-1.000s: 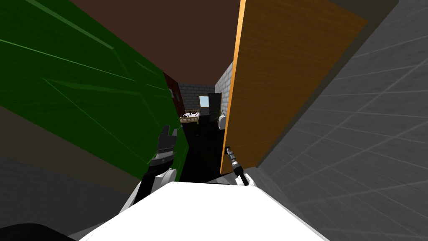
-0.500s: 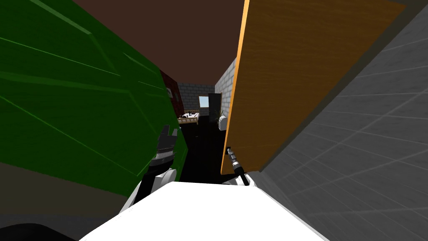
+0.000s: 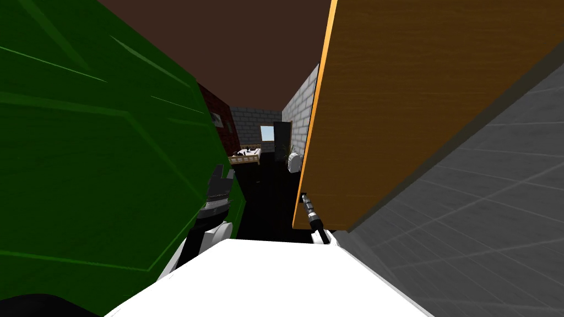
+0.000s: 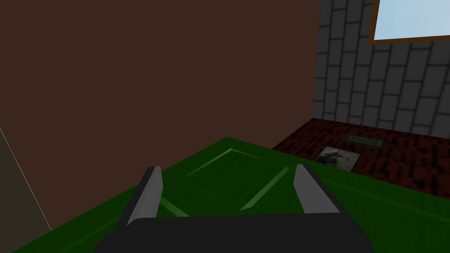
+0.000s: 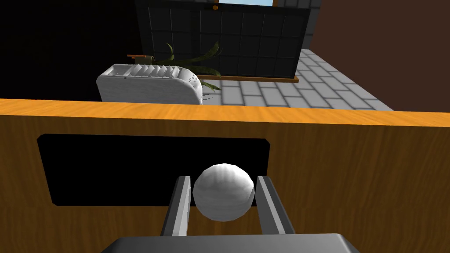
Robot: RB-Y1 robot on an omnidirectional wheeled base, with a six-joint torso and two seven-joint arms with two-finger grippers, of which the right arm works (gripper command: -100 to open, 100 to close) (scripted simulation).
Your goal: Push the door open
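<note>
A round white knob point(image 5: 223, 202) is clamped between the two thin fingers of the right gripper point(image 5: 223, 177), one blade pressed to each side. The knob is mounted on a black rectangular plate point(image 5: 110, 167) set in the orange wood-grained door point(image 3: 407, 110). In the head view this door is seen at the upper right of the frame, its bright edge running from top centre down to the gripper, with a grey tiled wall point(image 3: 484, 231) close behind it at lower right. A dark green panelled door point(image 3: 99, 165) is seen across the left – the left gripper point(image 4: 227, 167) is held just beside it, fingers spread apart and empty. Between the two doors, a narrow strip of dark floor point(image 3: 270, 192) is left open at centre.
</note>
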